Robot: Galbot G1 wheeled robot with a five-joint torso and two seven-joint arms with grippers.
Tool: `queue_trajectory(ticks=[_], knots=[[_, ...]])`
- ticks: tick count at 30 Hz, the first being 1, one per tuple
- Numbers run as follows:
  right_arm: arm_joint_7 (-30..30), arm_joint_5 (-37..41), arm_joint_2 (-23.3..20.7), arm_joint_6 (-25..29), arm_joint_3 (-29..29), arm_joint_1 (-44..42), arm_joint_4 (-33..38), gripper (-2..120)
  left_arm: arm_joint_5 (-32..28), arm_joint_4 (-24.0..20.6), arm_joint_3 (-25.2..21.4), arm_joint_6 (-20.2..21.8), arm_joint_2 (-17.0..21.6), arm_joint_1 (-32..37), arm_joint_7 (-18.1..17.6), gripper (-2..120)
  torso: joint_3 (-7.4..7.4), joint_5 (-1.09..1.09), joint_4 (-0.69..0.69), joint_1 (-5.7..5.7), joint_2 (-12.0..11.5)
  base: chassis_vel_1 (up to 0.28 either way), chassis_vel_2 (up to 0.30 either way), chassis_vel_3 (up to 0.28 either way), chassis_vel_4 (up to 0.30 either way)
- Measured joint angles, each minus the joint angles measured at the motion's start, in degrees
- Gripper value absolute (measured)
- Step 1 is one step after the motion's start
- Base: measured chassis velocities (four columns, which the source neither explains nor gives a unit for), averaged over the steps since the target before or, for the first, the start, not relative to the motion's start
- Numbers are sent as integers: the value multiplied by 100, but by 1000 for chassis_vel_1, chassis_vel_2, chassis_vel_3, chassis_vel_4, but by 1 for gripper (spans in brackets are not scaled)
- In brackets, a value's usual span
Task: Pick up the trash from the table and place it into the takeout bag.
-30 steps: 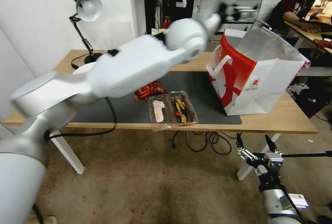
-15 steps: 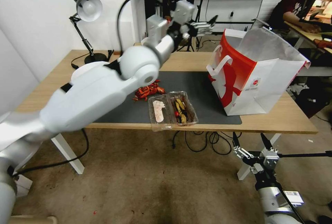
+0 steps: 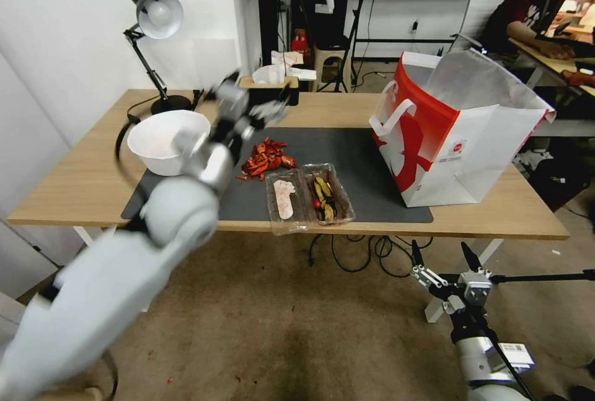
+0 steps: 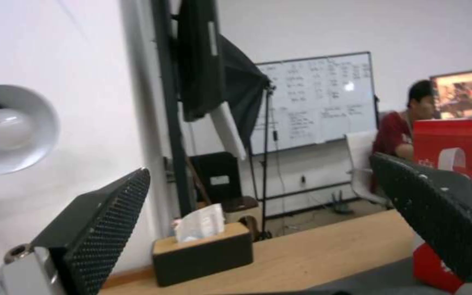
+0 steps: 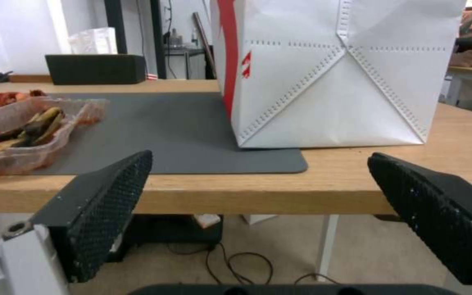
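Left gripper (image 3: 257, 113) hangs above the table (image 3: 80, 178) w/ fingers spread and nothing between them, just past the white bowl (image 3: 164, 141) and over the red scraps (image 3: 265, 158) on the grey mat (image 3: 359, 159). Clear tray (image 3: 308, 198) of leftovers sits at the mat's front edge; takeout bag (image 3: 458, 134) stands open on the right end (partly on the mat). Right gripper (image 3: 441, 258) waits low in front of the table, jaws apart, empty.

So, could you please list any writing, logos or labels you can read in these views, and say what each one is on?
None can be read.
Takeout bag: small red logo, too small to read.
Whiteboard: handwriting, too blurred to read.
White tag by the right arm: dark print, too small to read.
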Motion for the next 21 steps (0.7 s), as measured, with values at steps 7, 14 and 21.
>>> queue_trajectory(ticks=[7, 14, 21], knots=[[8, -12, -9, 2, 5, -19, 24, 100, 1030, -278, -517, -390, -600, 1548, 49, 100, 1, 2, -3, 0, 0, 0, 0, 0, 0], [7, -12, 0, 41, 20, -77, 34, 100, 1644, -439, -942, -649, -1179, 2715, 169, 100, 1, 3, -3, 0, 0, 0, 0, 0, 0], [4, -14, -24, 65, -7, -81, 34, 100, 1852, -481, -1188, -818, -1513, 3732, 396, 100, 0, 3, -2, 0, 0, 0, 0, 0, 0]])
